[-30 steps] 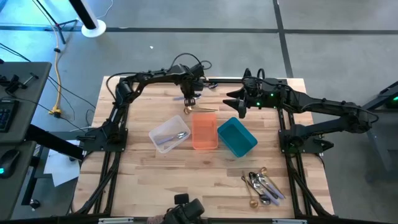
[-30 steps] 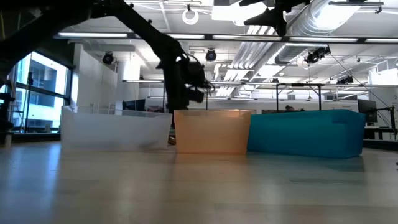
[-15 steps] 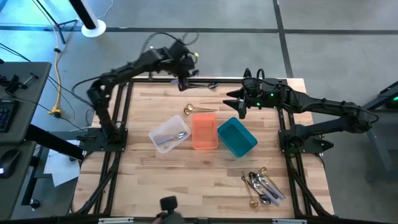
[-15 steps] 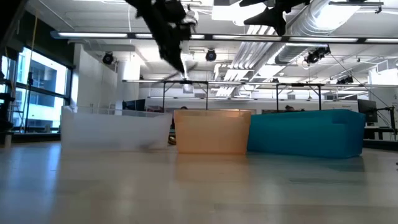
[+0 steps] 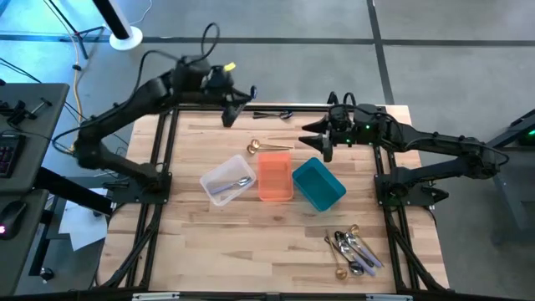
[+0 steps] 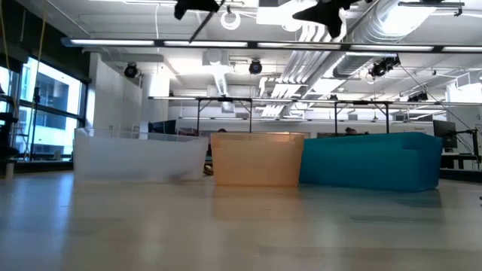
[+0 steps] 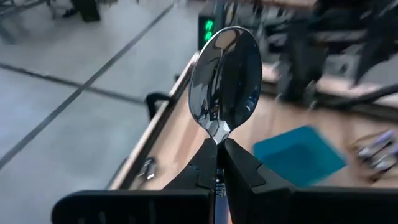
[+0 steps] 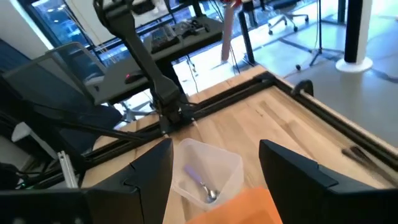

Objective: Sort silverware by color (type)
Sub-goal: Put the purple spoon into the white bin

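lifted away leftward, left end effector (image 7: 217, 163) clamps silver spoon (image 7: 225, 79) (bowl protruding).

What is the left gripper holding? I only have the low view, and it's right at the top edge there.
Observer: The left gripper is shut on a shiny silver spoon, bowl pointing away from the wrist.
Operator: Anything in the clear bin? It looks cloudy from here.
Observer: The clear bin holds at least one silver piece.
Operator: And the orange one?
Observer: I see nothing in the orange bin; a gold spoon lies on the table by its far end.
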You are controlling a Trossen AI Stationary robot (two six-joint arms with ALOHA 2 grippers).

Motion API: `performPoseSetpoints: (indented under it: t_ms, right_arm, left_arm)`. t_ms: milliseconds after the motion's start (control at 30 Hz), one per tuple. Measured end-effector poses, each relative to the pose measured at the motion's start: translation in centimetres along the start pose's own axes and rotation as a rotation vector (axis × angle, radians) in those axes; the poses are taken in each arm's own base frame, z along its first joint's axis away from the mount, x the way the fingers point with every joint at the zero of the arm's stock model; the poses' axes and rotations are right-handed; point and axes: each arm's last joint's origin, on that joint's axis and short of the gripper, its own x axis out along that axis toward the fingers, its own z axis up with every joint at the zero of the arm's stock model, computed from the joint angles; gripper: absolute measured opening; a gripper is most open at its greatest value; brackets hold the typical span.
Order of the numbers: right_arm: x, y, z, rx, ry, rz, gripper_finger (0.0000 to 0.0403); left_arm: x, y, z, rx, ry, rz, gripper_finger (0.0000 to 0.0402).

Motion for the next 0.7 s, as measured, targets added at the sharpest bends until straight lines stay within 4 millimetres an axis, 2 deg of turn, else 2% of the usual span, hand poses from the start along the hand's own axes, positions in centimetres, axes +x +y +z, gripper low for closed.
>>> performPoseSetpoints:
  t_ms: [167, 400, 533, 700]
  right_arm:
    - [0.0, 0.3, 0.6, -0.04, -0.052, 0.055, 0.0223]
    - [-0.1, 0.6, 1.4, -0.054, -0.132, 0.097, 0.0223]
    - [-0.1, 0.7, 1.4, -0.057, -0.126, 0.129, 0.0223]
    - [-0.1, 0.8, 1.3, -0.108, -0.119, 0.162, 0.0223]
  left_arm:
    - [-1.1, -2.4, -2.9, -0.085, -0.161, -0.07, 0.0]
    - [-1.0, -4.7, -6.7, -0.176, -0.417, -0.159, 0.0]
    - [-0.1, -6.0, -8.5, -0.174, -0.432, -0.195, 0.0]
    - [0.8, -7.5, -9.3, -0.128, -0.433, -0.246, 0.0]
